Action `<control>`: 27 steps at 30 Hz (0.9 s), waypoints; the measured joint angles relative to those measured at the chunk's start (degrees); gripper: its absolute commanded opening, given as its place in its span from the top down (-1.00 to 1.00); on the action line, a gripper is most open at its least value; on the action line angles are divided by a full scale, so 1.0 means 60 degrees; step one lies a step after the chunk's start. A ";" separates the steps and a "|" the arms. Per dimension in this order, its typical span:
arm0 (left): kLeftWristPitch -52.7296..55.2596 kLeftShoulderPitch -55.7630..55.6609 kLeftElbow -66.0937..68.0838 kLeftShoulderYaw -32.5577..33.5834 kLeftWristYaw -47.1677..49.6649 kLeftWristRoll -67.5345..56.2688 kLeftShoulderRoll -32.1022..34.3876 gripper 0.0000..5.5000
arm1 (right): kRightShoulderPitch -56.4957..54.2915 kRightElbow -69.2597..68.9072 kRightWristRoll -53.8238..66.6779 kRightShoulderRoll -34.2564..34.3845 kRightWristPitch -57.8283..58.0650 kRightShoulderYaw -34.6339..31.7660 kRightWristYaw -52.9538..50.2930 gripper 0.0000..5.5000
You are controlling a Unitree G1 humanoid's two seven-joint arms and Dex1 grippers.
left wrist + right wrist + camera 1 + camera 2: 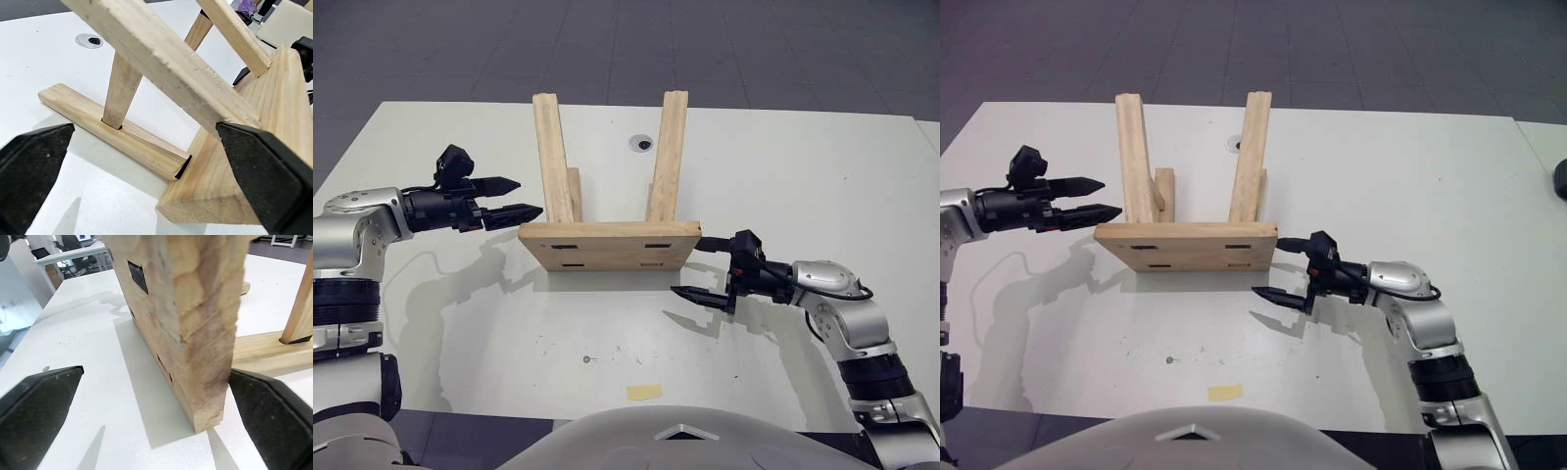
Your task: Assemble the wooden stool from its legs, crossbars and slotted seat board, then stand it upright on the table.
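Currently one seat board (605, 245) stands on edge between two grippers, four legs (551, 157) projecting beyond; left gripper (530, 196) and right gripper (686, 266) both spread apart.

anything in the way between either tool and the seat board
Nothing visible. The left tool is open at the left end of the seat board, the right tool open around its right end.

Pale grained wood recorded for stool (553, 162); seat board (607, 247) marked by dark slots; table (803, 176) white; tape scrap (644, 392) yellow.
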 measured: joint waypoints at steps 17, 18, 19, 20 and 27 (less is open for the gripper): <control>0.0717 0.0543 -0.0522 0.0199 -0.2090 -0.0519 0.1169 -0.95 | 0.0255 -0.0083 0.0197 0.0004 0.0072 -0.0338 -0.0411 -0.96; 0.0895 0.0894 -0.0930 0.0341 -0.2109 -0.0694 0.1211 -0.95 | 0.0256 -0.0075 0.0198 -0.0002 0.0074 -0.0337 -0.0392 -0.96; 0.1095 0.1286 -0.1406 0.0530 -0.2103 -0.0911 0.1287 -0.95 | 0.0255 -0.0067 0.0199 -0.0010 0.0078 -0.0339 -0.0363 -0.96; 0.1286 0.1606 -0.1805 0.0814 -0.2056 -0.1113 0.1402 -0.95 | 0.0252 -0.0065 0.0201 -0.0029 0.0081 -0.0347 -0.0320 -0.96; 0.1565 0.2192 -0.2885 0.1267 -0.1707 -0.1593 0.1579 -0.95 | 0.0239 -0.0065 0.0312 -0.0111 0.0235 -0.0553 -0.0304 -0.96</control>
